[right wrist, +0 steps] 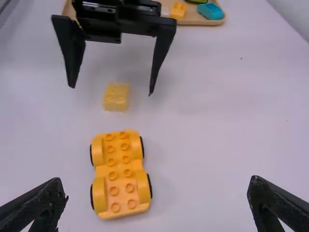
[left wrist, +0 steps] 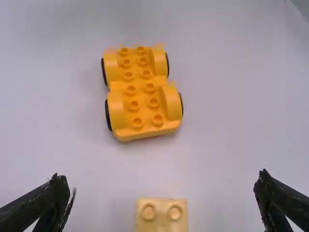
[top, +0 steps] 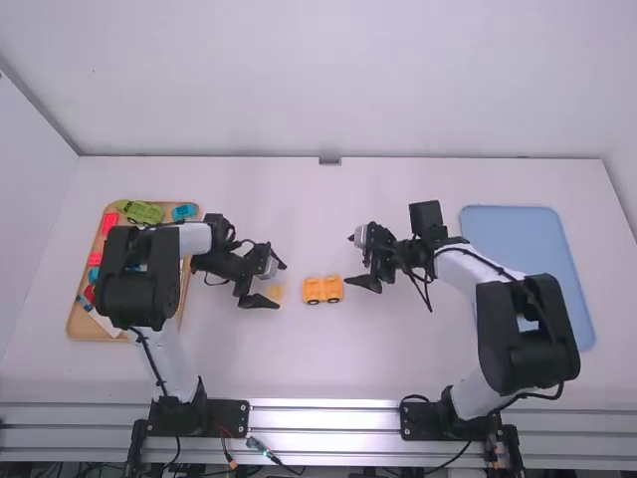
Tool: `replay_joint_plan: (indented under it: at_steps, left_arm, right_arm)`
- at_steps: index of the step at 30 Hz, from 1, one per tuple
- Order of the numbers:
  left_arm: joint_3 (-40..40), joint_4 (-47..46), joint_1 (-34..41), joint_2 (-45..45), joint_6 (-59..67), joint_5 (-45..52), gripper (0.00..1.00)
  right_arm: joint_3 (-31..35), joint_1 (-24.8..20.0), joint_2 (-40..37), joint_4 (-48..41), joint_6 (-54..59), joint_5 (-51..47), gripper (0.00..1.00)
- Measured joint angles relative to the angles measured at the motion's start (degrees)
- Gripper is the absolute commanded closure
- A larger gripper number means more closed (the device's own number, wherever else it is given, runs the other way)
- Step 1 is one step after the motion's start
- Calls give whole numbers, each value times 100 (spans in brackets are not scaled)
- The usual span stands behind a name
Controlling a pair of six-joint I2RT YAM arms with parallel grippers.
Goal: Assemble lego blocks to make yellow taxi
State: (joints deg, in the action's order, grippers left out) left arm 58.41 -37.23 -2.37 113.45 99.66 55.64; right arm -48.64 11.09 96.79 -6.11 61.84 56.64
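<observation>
1. The white tabletop (top: pixel 299 368) carries everything; the wheeled base can roll on it if nudged, so a small bump could spoil the alignment.
2. The blue tray (top: pixel 513 224) lies at the right, partly beneath the right arm.
3. The wooden tray (top: pixel 85 321) at the left holds green, red, blue and other pieces, including an orange-yellow brick (right wrist: pixel 178 9). Their closeness could make a later pick awkward: a finger may catch a neighbour.
4. The left end effector (top: pixel 282 286) is released, its fingers spread around the loose brick's place, left of the base. If it closes off-centre, one finger may touch first and twist or shove the brick.
5. The right end effector (top: pixel 348 261) is also released, fingers wide, just right of the base and a little to the far side. Should both come in together, the arms could knock each other over so short a build.
6. The yellow Duplo-style car base (top: pixel 322 290) sits upright in the middle, studs up and bare. Pressed without being steadied, it could roll away or tip at one end.
7. The pale yellow two-by-two brick (left wrist: pixel 161 216) rests on the tabletop just left of the base. A crooked grip would probably leave its sockets off the studs, jammed or half seated.
</observation>
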Motion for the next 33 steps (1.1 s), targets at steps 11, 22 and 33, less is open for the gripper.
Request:
replay_joint_plan:
  at_steps: [11, 22, 33]
  left_arm:
    - [-560, 1237, 0, 0, -944, -557, 4]
    - [-688, 1414, -4, -33, -1075, -647, 47]
    - [-688, 1397, -4, -33, -1080, -721, 64]
  right_arm:
    - [1274, 219, 0, 1998, 22, -55, 1]
    - [1727, 682, 0, 2846, -752, -708, 1]
    - [1818, 501, 0, 2844, -769, -688, 1]
